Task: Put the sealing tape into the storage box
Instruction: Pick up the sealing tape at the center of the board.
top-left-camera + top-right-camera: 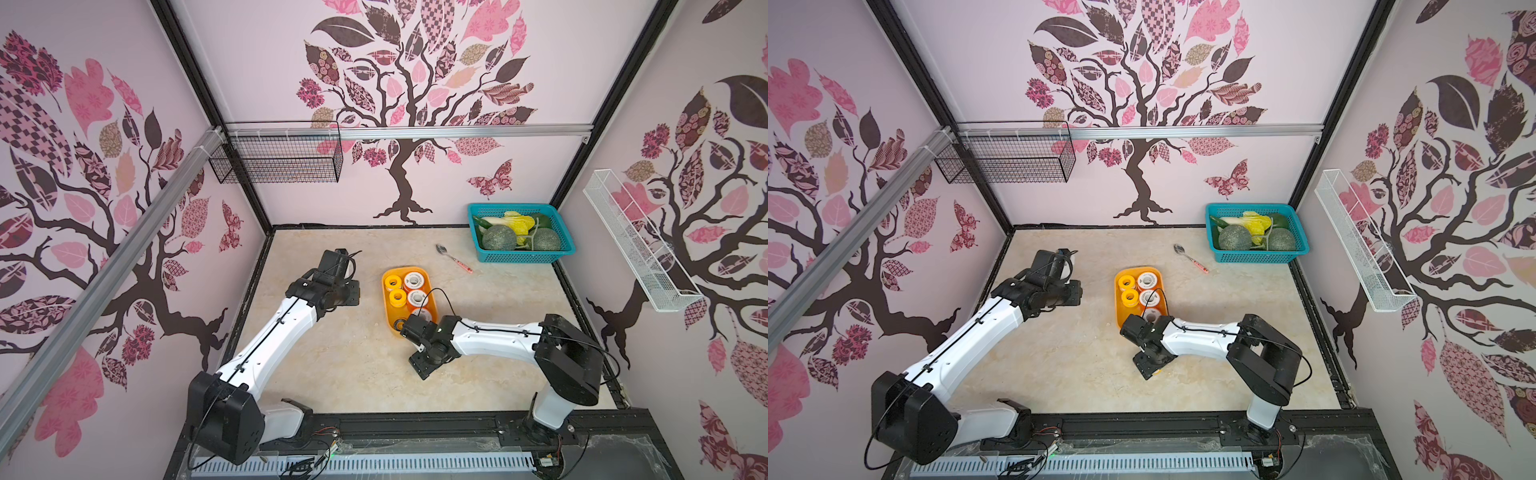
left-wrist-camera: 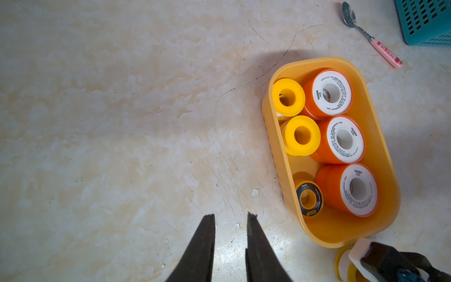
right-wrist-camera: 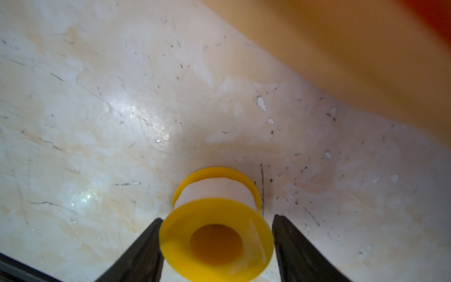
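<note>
The yellow-orange storage box stands mid-table in both top views. Inside it lie rolls of sealing tape: two yellow rolls, three orange rolls with white faces and a black one. Another yellow roll rests on the table just outside the box's near end. My right gripper straddles it, jaws open, with one finger at its flange and a thin gap at the other. My left gripper hangs over bare table left of the box, slightly open and holding nothing.
A pink-handled spoon lies behind the box. The teal basket of vegetables stands at the back right. A black wire basket hangs on the back wall and a white mesh basket on the right wall.
</note>
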Robot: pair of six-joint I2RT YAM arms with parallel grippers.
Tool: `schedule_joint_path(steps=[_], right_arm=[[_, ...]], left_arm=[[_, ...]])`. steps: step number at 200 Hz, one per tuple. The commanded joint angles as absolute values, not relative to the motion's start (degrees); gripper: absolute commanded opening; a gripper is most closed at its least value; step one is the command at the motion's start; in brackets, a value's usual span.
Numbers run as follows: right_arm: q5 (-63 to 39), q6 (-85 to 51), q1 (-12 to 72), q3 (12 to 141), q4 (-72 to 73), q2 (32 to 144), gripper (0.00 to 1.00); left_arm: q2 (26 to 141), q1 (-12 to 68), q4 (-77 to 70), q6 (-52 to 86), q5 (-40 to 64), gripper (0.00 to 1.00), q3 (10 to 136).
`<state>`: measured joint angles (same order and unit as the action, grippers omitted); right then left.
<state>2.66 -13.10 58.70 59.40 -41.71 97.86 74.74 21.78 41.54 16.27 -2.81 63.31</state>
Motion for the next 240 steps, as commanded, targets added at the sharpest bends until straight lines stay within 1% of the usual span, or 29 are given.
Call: schedule_joint_path(steps=[1,68,129,155,199,240], right_arm=[[3.78,-13.91,59.11,60.92,-42.39,96.7,0.71],[4.54,-13.92,59.11,61.56,-43.23,95.32,0.68],[4.14,-13.26,59.07,63.06,-44.56,93.52,0.63],[4.04,-12.93,59.06,64.13,-45.67,93.53,0.63],[3.1,-9.58,58.04,69.09,-47.94,91.98,0.64],[0.18,-6.81,54.84,76.09,-50.72,92.7,0.64]], left_arm=[[74.82,21.79,40.86,15.65,-3.61,0.27,64.33],[74.59,21.8,40.86,15.73,-4.15,0.27,64.34],[74.44,21.8,40.94,15.73,-4.32,0.27,64.31],[74.36,21.8,40.95,15.73,-4.51,0.27,64.19],[73.93,21.79,40.95,15.84,-5.01,0.27,64.21],[73.67,21.78,40.96,15.91,-5.44,0.27,64.21]])
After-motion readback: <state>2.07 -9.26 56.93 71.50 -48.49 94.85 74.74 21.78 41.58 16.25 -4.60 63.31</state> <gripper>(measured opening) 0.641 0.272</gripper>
